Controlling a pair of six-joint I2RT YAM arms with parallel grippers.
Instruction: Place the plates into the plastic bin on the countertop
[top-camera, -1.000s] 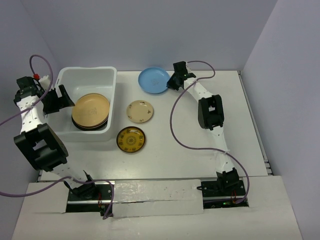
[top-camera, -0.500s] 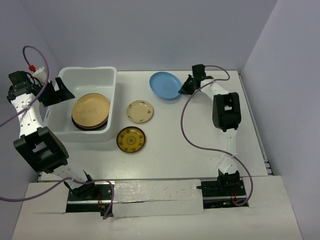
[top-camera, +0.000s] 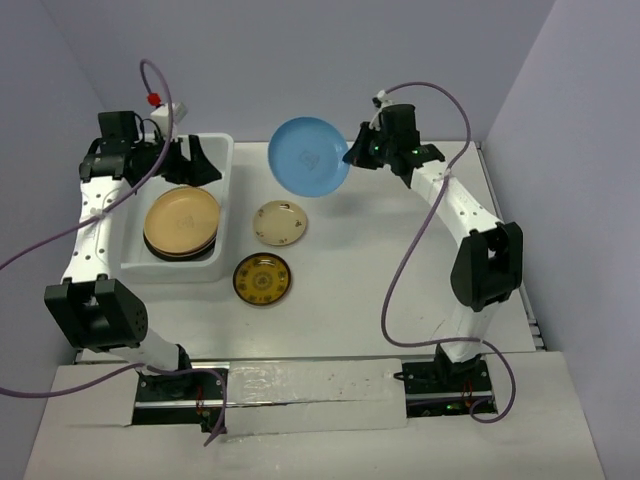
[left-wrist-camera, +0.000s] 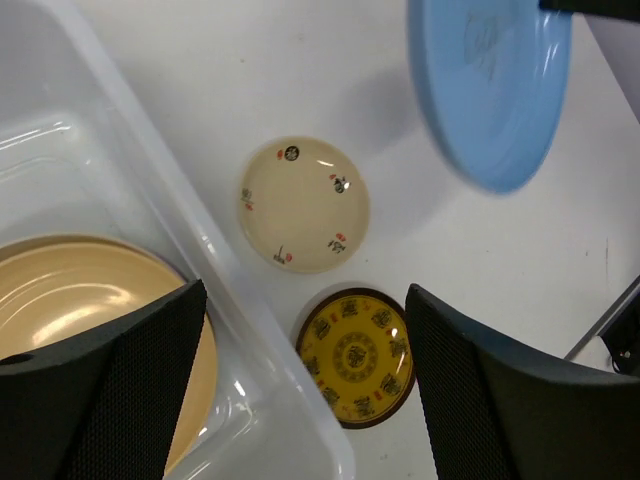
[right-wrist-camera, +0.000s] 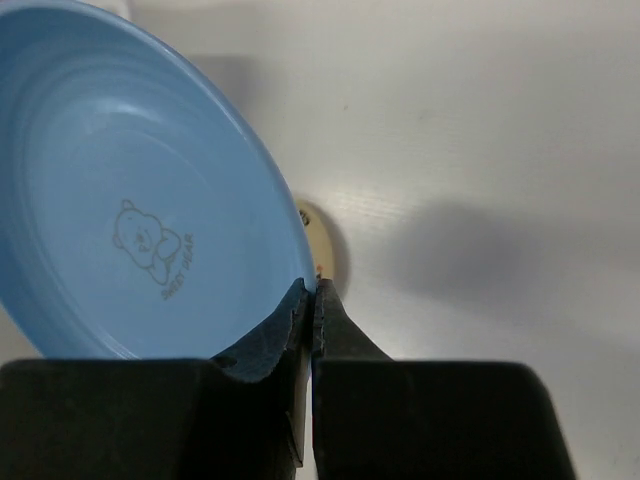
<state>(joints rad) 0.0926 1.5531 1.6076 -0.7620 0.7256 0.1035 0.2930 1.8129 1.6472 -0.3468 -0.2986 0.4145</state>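
From above, the right gripper (top-camera: 353, 156) is pinched tight on the right rim of the blue plate (top-camera: 308, 155), which hangs tilted in the air over the far part of the counter (top-camera: 330, 320), just right of the bin (top-camera: 227, 190) and not over it. The right wrist view alone shows how thin that grip is: both fingers meet on the plate's edge, and a little bear drawing is printed in the plate's well. The left gripper (top-camera: 186, 162) hovers over the bin's far right corner with its jaws spread wide and nothing between them; its own camera looks down between the fingers. There the bin's clear wall cuts across the lower left, and a glossy tan plate (left-wrist-camera: 90, 310) lies inside. Only the top view shows a darker plate edge under that one. Out on the counter, right of the bin, sit a cream plate (top-camera: 280, 222) and, nearer, a gold plate (top-camera: 262, 279) with a dark rim, close together but apart.
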